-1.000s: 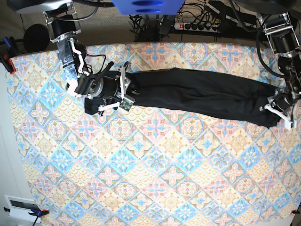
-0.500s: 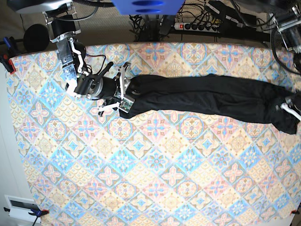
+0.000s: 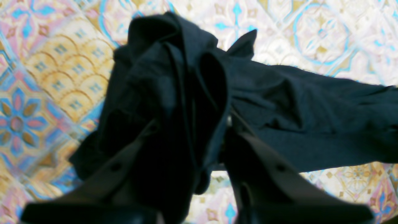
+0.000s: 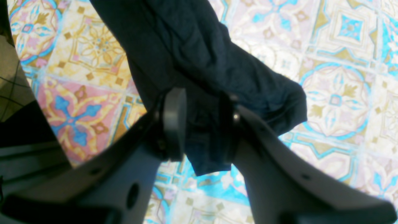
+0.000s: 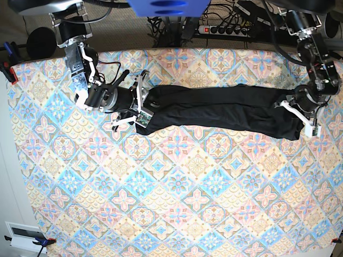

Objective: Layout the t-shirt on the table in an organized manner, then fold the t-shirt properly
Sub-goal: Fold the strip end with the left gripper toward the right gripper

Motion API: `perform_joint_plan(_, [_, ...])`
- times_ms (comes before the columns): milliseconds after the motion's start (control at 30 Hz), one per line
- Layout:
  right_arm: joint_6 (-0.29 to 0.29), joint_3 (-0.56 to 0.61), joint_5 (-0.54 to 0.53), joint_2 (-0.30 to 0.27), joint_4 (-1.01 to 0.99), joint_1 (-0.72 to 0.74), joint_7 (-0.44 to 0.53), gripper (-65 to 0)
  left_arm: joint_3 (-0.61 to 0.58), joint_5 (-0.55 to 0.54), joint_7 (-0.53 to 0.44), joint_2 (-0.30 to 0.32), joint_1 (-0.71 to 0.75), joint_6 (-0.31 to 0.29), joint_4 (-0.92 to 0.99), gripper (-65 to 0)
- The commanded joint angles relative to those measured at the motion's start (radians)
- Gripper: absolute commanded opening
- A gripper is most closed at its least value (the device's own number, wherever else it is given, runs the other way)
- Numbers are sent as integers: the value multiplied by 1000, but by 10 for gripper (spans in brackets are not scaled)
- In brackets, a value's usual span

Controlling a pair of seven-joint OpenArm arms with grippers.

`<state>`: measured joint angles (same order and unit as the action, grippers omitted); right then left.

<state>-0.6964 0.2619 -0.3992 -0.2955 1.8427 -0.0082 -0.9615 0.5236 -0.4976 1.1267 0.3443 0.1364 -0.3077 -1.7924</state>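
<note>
The black t-shirt lies pulled into a long narrow band across the far half of the patterned table. At the band's right end my left gripper is shut on a bunched end of the cloth. In the left wrist view the t-shirt piles up in folds over the left gripper. At the band's left end my right gripper is part open above the other end. The right wrist view has the t-shirt lying on the table beneath the open fingers of the right gripper.
A power strip and cables lie behind the table's far edge. A black round object sits off the far left corner. A white device is beside the near left corner. The table shows under the cloth.
My left gripper swung out to the right edge, then came back leftward, bringing the shirt's right end inward. The right gripper stayed in place, still part open above the shirt.
</note>
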Motion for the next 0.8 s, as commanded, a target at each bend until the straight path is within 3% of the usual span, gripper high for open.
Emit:
perform_joint_plan(0, [-2, -5, -16, -5, 33, 17, 23, -474, 5, 12, -32, 3, -24, 2, -14, -643])
perform_joint_plan(233, [-2, -5, -16, -5, 50, 17, 20, -475, -87, 67, -115, -27, -71, 2, 99, -643])
perform_joint_plan(367, [-2, -5, -16, -5, 51, 17, 22, -475, -90, 70, -121, -61, -80, 2, 115, -643])
perform_joint_plan(567, [-2, -5, -16, -5, 51, 17, 22, -475, -92, 70, -122, -63, -80, 2, 119, -640])
perform_joint_plan(667, [-2, -5, -16, -5, 51, 17, 22, -475, -92, 72, -122, -63, -94, 2, 119, -605])
perform_joint_plan(767, [-2, -5, -16, -5, 51, 17, 20, -475, -92, 66, -118, -61, -97, 2, 118, -530])
